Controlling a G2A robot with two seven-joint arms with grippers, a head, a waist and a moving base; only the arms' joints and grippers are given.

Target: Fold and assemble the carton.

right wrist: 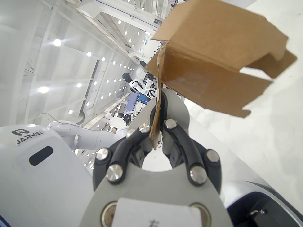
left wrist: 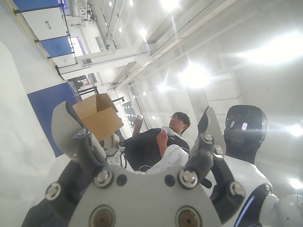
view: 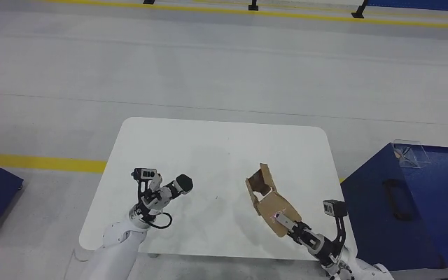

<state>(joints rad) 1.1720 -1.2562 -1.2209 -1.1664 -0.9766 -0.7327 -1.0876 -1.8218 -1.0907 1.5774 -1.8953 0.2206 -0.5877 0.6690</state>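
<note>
The right gripper's (right wrist: 159, 102) fingers (right wrist: 176, 109) are pinched tight on the edge of one flap of the carton (right wrist: 213, 55). The carton stands tilted and half-opened, flaps loose, over the near right part of the table (view: 210, 147), and that arm reaches in low from the near right corner. The left gripper's (left wrist: 136, 116) fingers (left wrist: 62, 119) are spread wide and hold nothing. That arm is bent over the near left of the table, its wrist turned up towards the ceiling, well apart from the carton.

Before me, a white rounded-corner counter (view: 210, 150) stands on the grey floor (view: 210, 63). A yellow floor stripe (view: 49, 164) runs behind it, and a blue cabinet (view: 374, 210) is just beside it.
</note>
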